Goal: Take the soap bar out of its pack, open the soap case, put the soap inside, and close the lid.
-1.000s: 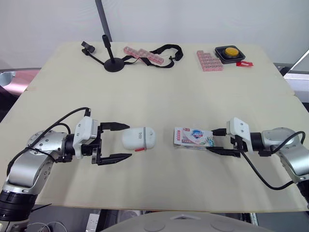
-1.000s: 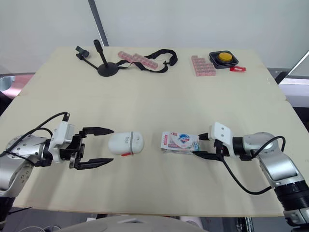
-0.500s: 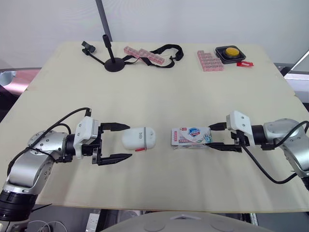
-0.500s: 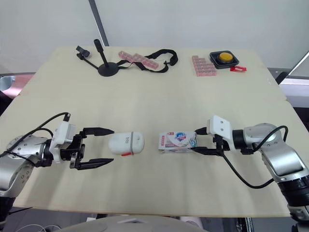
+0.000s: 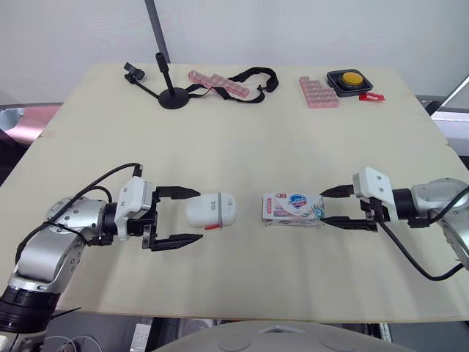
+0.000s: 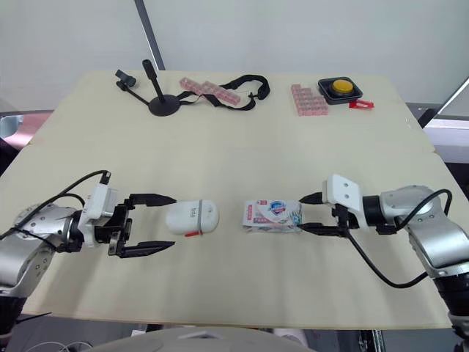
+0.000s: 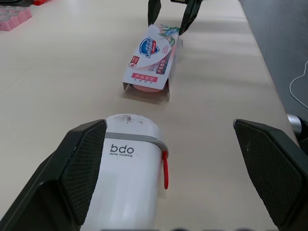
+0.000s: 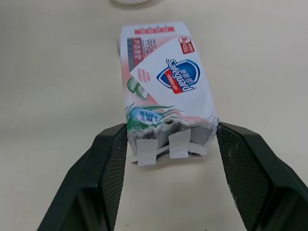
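Note:
The white soap case (image 5: pixel 210 210) lies shut on its side left of centre, with a small red latch showing. My left gripper (image 5: pixel 197 215) is open, its fingertips straddling the case's left end with a gap on each side. The Safeguard soap pack (image 5: pixel 292 208) lies flat right of centre. Its end towards the case is open and the pink soap bar (image 7: pixel 144 87) shows inside. My right gripper (image 5: pixel 327 207) is open, its two fingertips (image 8: pixel 114 144) flanking the pack's torn right end (image 8: pixel 168 127).
Along the far edge stand a black clip stand (image 5: pixel 170 94), pink trays (image 5: pixel 220 83) with a black strap (image 5: pixel 254 73), a pink block (image 5: pixel 317 92), a yellow button box (image 5: pixel 351 79) and a red tag (image 5: pixel 370 96). Bare table lies between these and the grippers.
My right gripper nudged the pack slightly left, then drew back right so only its fingertips flank the pack's end. The left gripper crept a little right towards the case.

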Controlling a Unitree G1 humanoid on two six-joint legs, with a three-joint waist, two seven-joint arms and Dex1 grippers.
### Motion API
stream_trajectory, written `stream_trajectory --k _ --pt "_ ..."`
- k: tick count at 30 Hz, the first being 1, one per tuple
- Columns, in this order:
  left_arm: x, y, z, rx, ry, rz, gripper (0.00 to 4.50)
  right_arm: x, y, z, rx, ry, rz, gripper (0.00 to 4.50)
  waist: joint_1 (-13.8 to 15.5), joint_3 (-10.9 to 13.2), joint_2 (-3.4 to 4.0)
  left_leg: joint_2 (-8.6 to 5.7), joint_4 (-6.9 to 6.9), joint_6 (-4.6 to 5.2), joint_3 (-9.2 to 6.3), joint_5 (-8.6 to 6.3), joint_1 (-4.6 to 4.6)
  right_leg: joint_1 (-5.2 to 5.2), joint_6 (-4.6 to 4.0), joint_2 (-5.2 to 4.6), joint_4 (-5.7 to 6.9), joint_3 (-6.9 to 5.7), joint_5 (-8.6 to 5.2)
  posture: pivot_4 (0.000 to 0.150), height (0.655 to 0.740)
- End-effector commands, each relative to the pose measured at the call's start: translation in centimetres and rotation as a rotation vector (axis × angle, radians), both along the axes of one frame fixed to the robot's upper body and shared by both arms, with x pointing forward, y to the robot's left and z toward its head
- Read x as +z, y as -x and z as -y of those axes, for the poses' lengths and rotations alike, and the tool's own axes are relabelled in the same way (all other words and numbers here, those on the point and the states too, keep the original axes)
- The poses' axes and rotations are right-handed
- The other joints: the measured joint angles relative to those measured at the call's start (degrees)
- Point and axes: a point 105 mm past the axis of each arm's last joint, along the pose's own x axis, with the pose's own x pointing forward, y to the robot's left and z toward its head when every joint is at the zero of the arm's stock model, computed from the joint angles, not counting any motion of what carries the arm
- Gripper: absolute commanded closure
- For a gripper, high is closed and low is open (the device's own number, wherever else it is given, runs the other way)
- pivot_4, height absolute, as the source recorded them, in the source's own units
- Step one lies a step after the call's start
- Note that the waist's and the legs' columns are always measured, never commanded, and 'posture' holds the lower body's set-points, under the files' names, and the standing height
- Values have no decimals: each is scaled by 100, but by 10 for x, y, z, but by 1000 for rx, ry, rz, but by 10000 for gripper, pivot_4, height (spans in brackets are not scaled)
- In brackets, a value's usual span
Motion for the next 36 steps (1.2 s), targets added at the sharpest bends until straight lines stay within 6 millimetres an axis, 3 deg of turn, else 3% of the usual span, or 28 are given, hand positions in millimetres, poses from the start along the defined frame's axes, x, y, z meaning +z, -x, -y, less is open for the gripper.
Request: stream_trajectory --k 1,13,16,25,36 --pt "5 0 2 -13 -4 32 0 0 -3 -2 7 -1 38 14890 -5 0 0 0 0 0 0 0 1 0 0 0 1 0 0 1500 7400" --pt "6 1 2 6 4 30 0 -9 -10 -11 -1 -27 22 14890 0 0 0 0 1 0 0 0 1 0 0 0 3 0 0 1500 7400" --pt "6 1 1 10 3 30 0 -8 -12 -12 -5 -25 35 22725 -1 0 0 0 1 0 0 0 1 0 0 0 3 0 0 1500 7400" --pt "6 -3 -10 38 -14 42 0 -4 -10 -12 -4 -24 28 22725 2 0 0 1 1 -1 0 0 1 0 0 1 4 0 0 1500 7400" --pt "4 -5 -18 38 -36 34 0 31 -6 -10 25 -19 59 22725 15 0 0 1 1 -1 0 0 2 -4 0 1 3 0 0 1500 7400"
